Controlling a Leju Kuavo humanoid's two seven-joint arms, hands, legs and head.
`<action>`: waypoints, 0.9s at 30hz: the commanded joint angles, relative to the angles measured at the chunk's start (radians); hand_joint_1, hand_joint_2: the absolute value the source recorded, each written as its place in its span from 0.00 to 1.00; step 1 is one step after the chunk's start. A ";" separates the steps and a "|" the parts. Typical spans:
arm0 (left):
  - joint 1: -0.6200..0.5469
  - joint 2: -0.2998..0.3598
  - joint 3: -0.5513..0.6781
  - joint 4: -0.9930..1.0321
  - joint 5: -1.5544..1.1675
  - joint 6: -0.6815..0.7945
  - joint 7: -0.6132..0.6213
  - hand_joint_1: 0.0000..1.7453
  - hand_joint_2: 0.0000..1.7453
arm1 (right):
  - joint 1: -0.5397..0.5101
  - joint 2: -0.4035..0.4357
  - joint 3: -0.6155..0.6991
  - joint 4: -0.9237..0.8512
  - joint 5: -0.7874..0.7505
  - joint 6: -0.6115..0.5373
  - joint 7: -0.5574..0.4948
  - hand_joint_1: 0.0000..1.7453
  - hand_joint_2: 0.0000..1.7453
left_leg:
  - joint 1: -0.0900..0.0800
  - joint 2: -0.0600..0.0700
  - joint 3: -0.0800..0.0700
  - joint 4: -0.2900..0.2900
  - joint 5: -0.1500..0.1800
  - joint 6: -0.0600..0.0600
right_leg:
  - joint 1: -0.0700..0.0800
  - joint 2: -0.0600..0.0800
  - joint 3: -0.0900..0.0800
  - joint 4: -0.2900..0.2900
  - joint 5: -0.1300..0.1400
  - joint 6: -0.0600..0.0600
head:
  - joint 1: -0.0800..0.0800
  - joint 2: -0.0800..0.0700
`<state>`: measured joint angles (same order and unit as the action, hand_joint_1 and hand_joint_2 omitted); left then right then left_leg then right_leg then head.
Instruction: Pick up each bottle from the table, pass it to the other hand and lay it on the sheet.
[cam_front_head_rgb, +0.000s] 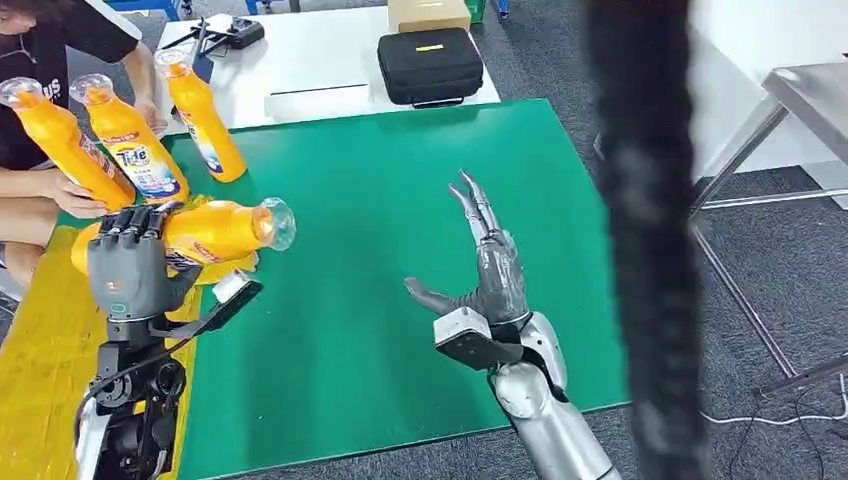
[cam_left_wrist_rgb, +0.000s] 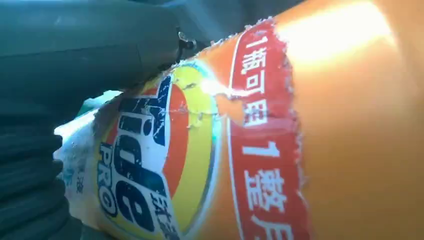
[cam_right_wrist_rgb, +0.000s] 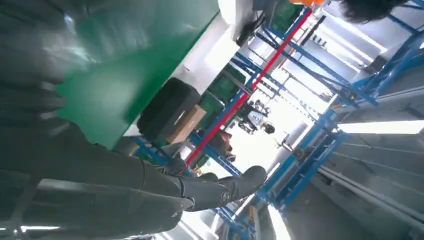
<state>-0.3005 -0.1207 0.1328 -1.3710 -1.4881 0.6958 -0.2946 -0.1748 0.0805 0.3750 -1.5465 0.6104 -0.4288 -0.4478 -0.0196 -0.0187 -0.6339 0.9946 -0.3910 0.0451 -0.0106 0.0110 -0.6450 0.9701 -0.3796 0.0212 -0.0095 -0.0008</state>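
Green worktop (cam_front_head_rgb: 400, 250): the left hand (cam_front_head_rgb: 130, 265) grips an orange bottle (cam_front_head_rgb: 215, 232) lying sideways above the yellow sheet (cam_front_head_rgb: 45, 330); the right hand (cam_front_head_rgb: 490, 265) hovers empty, fingers spread.

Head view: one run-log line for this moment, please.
left hand: holds bottle sideways | right hand: open over green sheet | handover: done

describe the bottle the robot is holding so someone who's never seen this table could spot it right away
Start at the green mat covering the table, then go to its left edge, where it meets the yellow sheet. There the left hand grips an orange plastic bottle with a clear cap. It lies sideways, while three similar orange bottles behind it are upright.
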 joint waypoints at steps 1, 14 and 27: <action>-0.327 0.396 -0.757 0.548 -0.083 0.002 0.852 1.00 1.00 | 0.022 -0.054 -0.008 -0.117 0.033 -0.033 0.018 0.00 1.00 | 0.002 -0.015 0.003 0.001 0.001 -0.004 | 0.002 -0.017 0.006 0.002 -0.005 -0.001 | 0.002 0.000; -0.407 0.274 -0.612 0.892 -0.078 -0.117 0.756 1.00 1.00 | 0.039 -0.044 -0.004 -0.086 0.068 -0.018 0.024 0.00 1.00 | 0.002 0.006 0.005 0.000 -0.001 -0.006 | 0.003 0.002 0.005 0.000 0.000 -0.003 | -0.002 0.000; -0.390 0.241 -0.455 0.893 -0.083 -0.135 0.781 0.00 1.00 | 0.034 -0.028 -0.007 -0.061 0.086 0.019 0.046 0.00 1.00 | 0.003 0.004 0.006 0.002 -0.002 -0.006 | 0.004 0.002 0.007 0.000 -0.001 -0.003 | -0.002 0.000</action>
<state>-0.6512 0.1537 -0.4226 -0.5474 -1.5690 0.5425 0.4845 -0.1262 0.0507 0.3693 -1.6491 0.6939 -0.4177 -0.4116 -0.0183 -0.0145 -0.6345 0.9945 -0.3893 0.0426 -0.0092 0.0156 -0.6460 0.9698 -0.3772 0.0186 -0.0114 -0.0008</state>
